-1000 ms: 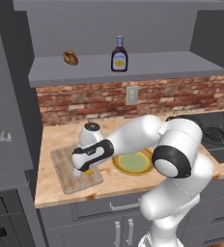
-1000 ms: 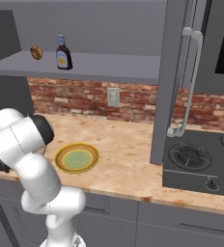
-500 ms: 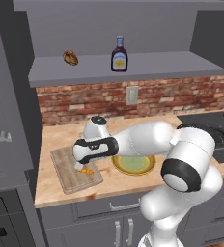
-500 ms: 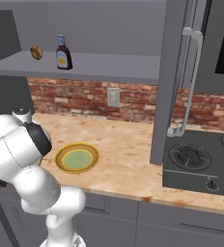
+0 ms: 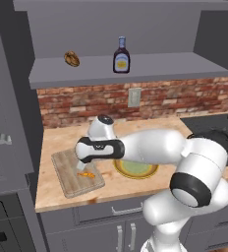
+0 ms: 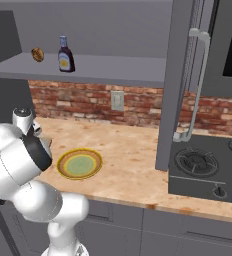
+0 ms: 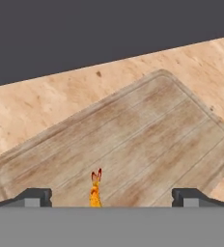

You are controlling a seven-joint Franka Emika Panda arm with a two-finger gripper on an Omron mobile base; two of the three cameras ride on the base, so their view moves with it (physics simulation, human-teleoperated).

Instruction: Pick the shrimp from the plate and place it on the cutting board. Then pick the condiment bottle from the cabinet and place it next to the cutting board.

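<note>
Claw spread wide above the cutting board, the shrimp lying free on the wood; next likely comes the reach up to the shelf's condiment bottle

The gripper now stands wide open, lifted slightly off the cutting board, where the shrimp (earlier hidden beneath the hand) lies free near the board's front right edge.
</note>
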